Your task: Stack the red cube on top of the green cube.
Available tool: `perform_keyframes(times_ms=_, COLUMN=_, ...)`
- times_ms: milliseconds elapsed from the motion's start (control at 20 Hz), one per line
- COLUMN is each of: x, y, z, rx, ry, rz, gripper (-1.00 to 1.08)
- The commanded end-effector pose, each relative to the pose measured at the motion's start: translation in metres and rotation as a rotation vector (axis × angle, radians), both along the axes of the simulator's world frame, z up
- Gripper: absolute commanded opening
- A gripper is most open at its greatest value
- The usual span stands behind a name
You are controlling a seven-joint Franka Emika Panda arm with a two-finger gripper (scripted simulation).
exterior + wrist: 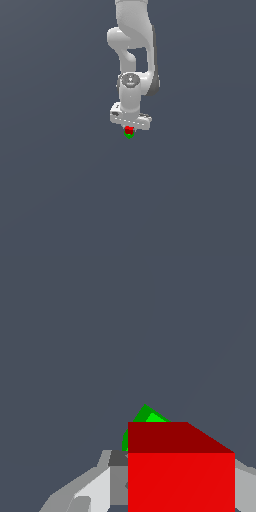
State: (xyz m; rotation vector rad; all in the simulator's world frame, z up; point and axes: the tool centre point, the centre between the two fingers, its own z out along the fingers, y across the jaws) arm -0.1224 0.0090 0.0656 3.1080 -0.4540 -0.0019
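Overhanging green cube (145,418), red cube (180,476) sits gripped.

The red cube (181,481) looks smooth and flat, with no shine or marks. The green cube (150,417) looks just as smooth and plain. The gripper (129,126) looks like smooth white plastic, a bit shiny. The floor (60,190) is dull, plain grey.
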Motion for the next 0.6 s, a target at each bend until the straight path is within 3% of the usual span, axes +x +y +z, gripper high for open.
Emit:
perform_keyframes(times_ms=0, x=-0.0023, y=-0.0015, z=-0.0021, rx=0.0, ry=-0.001, rz=0.001, gripper=-1.0)
perform_keyframes(times_ms=50, x=-0.0024, y=-0.0016, z=-0.0023, rx=0.0, ry=-0.001, rz=0.001, gripper=-1.0)
perform_keyframes(times_ms=100, x=-0.0024, y=-0.0016, z=-0.0023, rx=0.0, ry=-0.001, rz=0.001, gripper=1.0)
perform_keyframes(times_ms=550, x=-0.0024, y=-0.0016, z=-0.0023, rx=0.0, ry=-0.001, rz=0.001, gripper=1.0)
